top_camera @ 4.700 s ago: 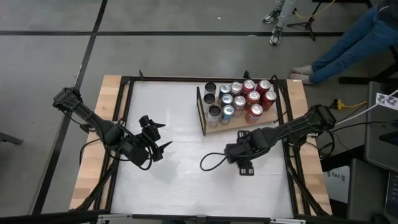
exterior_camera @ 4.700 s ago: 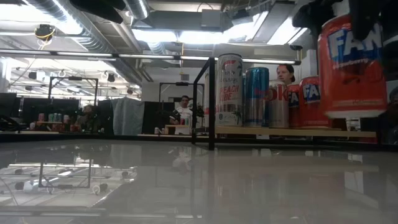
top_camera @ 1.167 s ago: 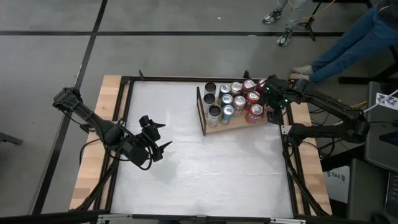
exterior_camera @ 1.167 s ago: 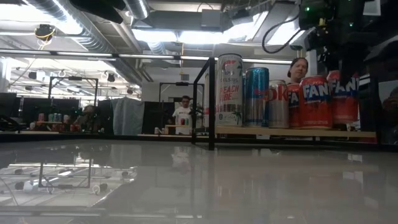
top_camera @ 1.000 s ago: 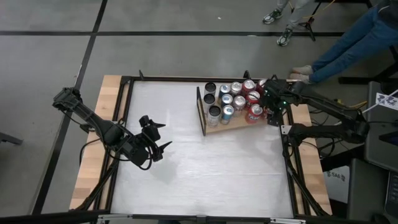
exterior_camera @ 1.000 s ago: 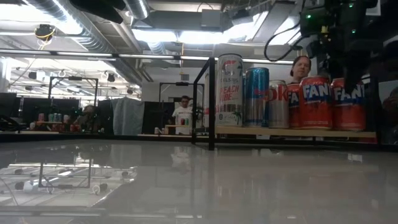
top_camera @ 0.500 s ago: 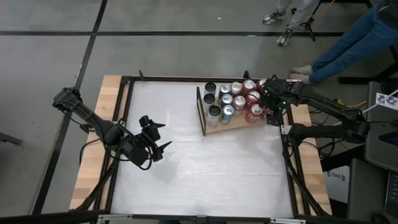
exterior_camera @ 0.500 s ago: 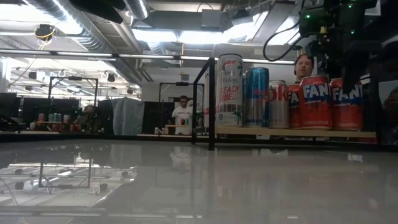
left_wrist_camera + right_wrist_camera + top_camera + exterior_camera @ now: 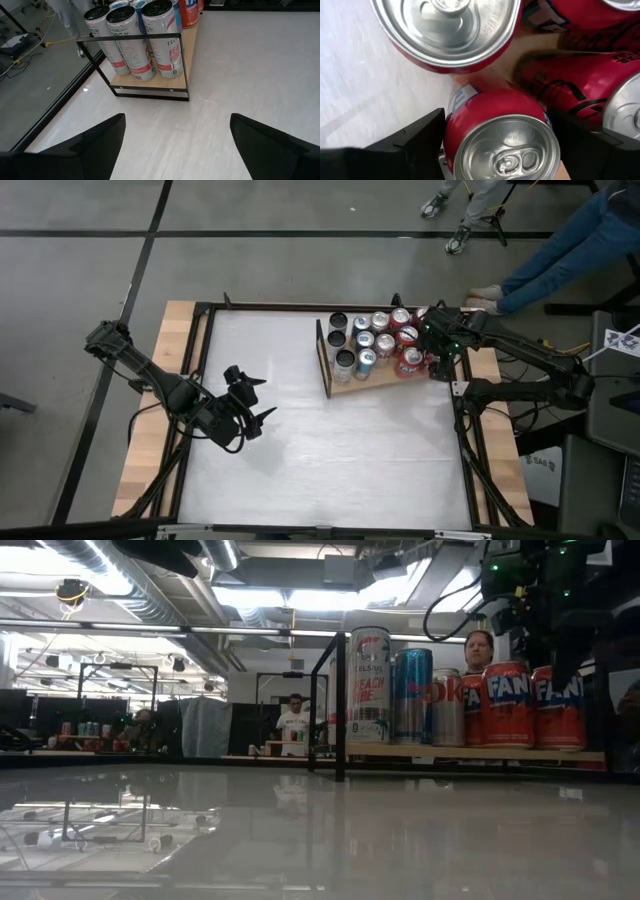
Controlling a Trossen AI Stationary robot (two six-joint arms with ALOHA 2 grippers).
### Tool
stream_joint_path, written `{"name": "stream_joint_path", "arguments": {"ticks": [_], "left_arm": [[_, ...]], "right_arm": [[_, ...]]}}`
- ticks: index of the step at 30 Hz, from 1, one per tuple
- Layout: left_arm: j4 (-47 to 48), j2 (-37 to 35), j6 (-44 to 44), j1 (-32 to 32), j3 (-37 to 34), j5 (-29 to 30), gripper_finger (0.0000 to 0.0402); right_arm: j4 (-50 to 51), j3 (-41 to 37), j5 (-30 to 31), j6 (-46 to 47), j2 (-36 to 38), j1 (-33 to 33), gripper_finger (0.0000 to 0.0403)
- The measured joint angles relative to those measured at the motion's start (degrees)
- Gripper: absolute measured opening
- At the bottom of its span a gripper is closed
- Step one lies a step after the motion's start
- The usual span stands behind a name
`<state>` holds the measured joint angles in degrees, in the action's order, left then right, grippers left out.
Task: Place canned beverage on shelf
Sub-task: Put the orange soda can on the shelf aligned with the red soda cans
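Can point(image 9: 497, 132): red, upright on shelf point(image 9: 352, 388) among others, between right gripper point(image 9: 436, 356) fingers, spread, not clamping. Left gripper point(image 9: 255, 400): fingers wide, empty, over bench point(image 9: 300, 450).

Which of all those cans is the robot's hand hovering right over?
The red Fanta can at the shelf's end farthest from the black frame, at the front corner. The right hand sits directly above it, fingers spread either side; the other cans stand clear.

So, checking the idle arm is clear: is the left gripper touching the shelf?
Apart. The high view shows bare white tabletop between the open left gripper and the shelf.
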<state>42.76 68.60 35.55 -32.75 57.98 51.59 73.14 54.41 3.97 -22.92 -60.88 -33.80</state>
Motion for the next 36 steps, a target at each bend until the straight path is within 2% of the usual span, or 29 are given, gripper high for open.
{"name": "stream_joint_path", "arguments": {"ticks": [36], "left_arm": [[0.01,0.01,0.02,-0.01,0.00,0.00,0.0351]], "right_arm": [[0.24,0.04,1.46,0.34,0.04,0.02,0.0333]]}}
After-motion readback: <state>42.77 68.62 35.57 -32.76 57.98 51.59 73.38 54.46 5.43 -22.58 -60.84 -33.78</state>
